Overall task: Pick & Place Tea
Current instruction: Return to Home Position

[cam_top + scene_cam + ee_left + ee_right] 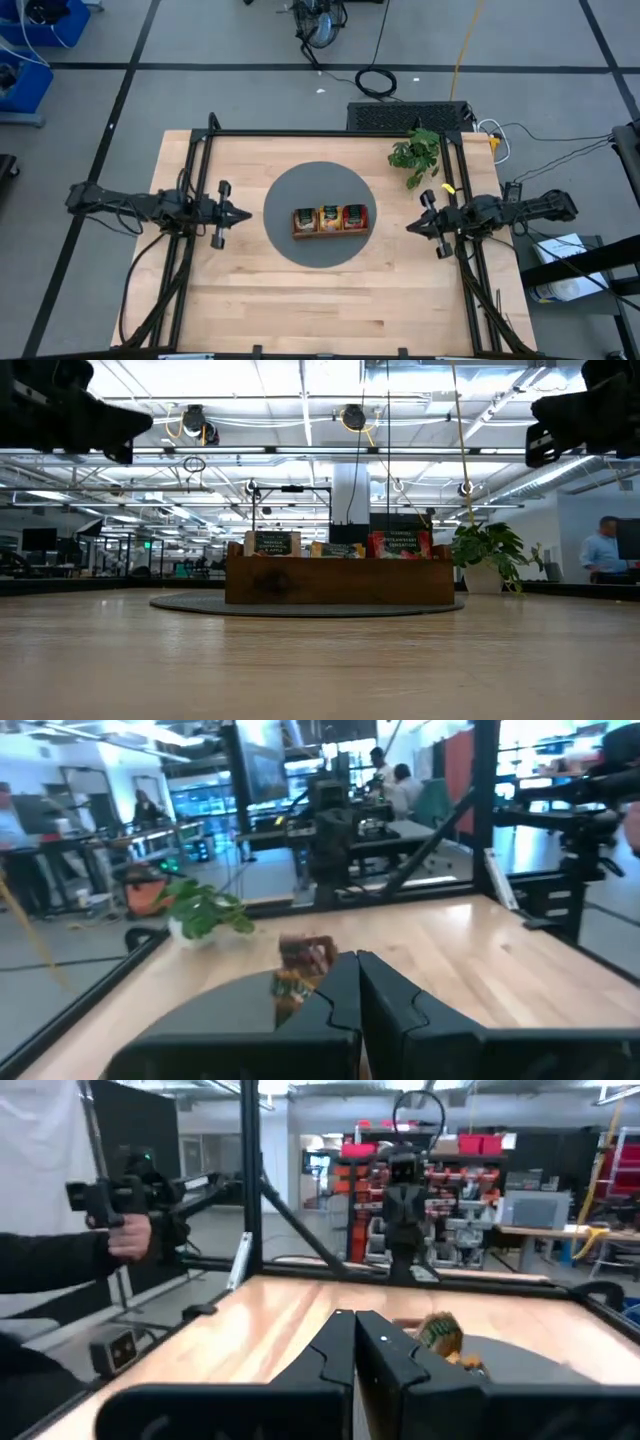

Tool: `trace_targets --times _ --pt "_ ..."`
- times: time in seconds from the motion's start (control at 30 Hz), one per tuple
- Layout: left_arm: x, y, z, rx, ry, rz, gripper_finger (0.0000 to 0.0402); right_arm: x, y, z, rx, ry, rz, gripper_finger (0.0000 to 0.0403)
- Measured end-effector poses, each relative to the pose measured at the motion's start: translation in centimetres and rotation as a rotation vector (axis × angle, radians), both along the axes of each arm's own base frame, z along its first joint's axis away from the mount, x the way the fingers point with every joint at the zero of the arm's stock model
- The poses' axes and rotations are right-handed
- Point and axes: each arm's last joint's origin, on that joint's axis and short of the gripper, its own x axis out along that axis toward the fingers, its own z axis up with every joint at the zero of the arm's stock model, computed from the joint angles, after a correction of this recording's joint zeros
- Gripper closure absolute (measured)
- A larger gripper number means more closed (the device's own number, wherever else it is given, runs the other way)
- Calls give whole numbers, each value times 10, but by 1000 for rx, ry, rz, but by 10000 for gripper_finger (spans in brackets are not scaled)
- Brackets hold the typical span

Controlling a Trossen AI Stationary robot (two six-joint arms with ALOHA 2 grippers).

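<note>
Hovering either side of the filled wooden tray (330, 234), well apart from it.
Holding nothing: left end effector (244, 213) and right end effector (410, 227) clenched tight, tips facing inward above the tabletop (300, 300). Showing the tea (330, 216) upright across all three compartments, tray on the dark round mat (290, 190) at centre.

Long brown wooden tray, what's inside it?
Its three compartments hold tea sachets: beige-white left, orange middle, red right. The wooden tray wall hides their lower parts; counts unclear.
</note>
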Motion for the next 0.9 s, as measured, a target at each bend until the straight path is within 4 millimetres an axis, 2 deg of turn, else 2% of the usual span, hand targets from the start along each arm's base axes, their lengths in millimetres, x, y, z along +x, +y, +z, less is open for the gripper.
trace_targets --times 0.13,0.37,0.53,0.9 --pt "-5 5 -11 -19 -6 22 401 -3 -2 1 5 -24 -11 403" --pt "-8 6 -22 -53 109 16 401 -2 -4 -1 -5 -20 -38 403" --pt "-7 5 -24 -50 136 2 401 -1 -6 -7 -28 36 -56 403" --pt "-7 4 -24 -61 132 -21 401 -2 -6 0 -36 -35 -60 403"
